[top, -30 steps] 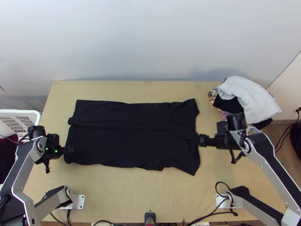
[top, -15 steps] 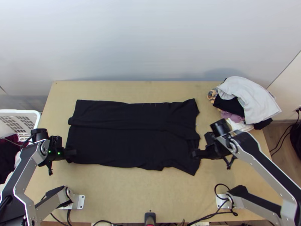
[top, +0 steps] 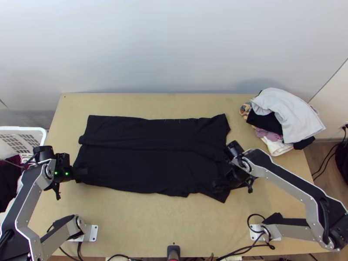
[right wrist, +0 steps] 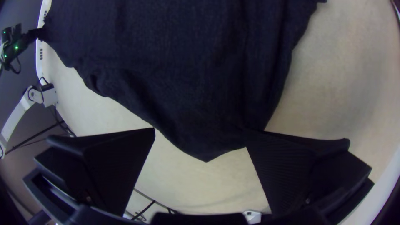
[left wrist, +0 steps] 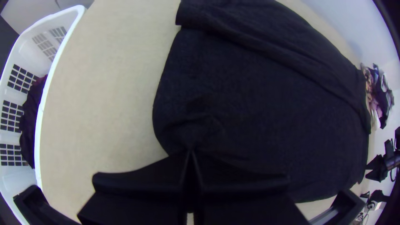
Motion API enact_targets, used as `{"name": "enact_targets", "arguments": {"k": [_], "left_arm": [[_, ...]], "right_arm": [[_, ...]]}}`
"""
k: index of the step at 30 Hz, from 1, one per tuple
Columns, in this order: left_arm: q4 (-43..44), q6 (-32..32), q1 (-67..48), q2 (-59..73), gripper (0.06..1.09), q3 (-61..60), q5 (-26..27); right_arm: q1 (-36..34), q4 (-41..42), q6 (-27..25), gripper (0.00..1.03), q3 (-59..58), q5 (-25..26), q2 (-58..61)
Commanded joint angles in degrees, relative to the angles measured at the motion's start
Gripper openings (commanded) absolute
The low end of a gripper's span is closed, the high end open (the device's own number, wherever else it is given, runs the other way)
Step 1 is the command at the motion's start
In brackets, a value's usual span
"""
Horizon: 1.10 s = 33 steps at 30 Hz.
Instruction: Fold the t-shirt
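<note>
Since the earlier frames, the right gripper (right wrist: 200,135) has been moving down the t-shirt's (top: 143,167) right end toward the near corner, while the left gripper (top: 81,175) has been shifting only slightly. The right one's fingers are standing wide apart with the near corner (right wrist: 206,152) lying between their tips; they are not clamping it, and whether one is brushing the cloth I cannot tell. The left one's fingers are pressing together on the shirt's near left edge, small creases gathering at their tips.

Between them, the shirt is lying lengthwise across the tabletop (top: 143,222), mostly flat. Its far side is apparently lying folded over, a layer's edge running along the middle, so one long fold is looking done. The near side is still waiting to be brought over, probably next once the right fingers are closing, and any shortening folds are remaining after that. Farther out, a pile of clothes (top: 285,113) is sitting at the far right corner, and a white basket (top: 42,132) is standing off the left edge.
</note>
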Motion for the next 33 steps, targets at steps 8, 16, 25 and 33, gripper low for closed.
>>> {"name": "enact_targets", "arguments": {"k": [8, 16, 25, 33], "left_arm": [[-0.32, -1.25, -0.18, 1.63, 0.10, 1.41, 0.08], [-1.55, -1.86, 0.35, 1.54, 0.10, 4.13, 0.08], [-6.82, -7.66, -1.06, 2.86, 0.10, 16.17, 3.51], [-6.12, -14.52, -4.13, 12.00, 0.10, 26.11, 3.95]], "right_arm": [[6.12, 6.65, -0.26, 0.32, -3.72, 7.01, 1.95], [1.47, 8.49, -0.88, 0.03, -1.61, 6.83, -1.47], [-6.27, 4.45, -1.32, 0.03, 12.36, 2.00, -3.49], [-11.45, 4.27, -0.97, 0.03, 22.03, 1.38, 5.12]]}}
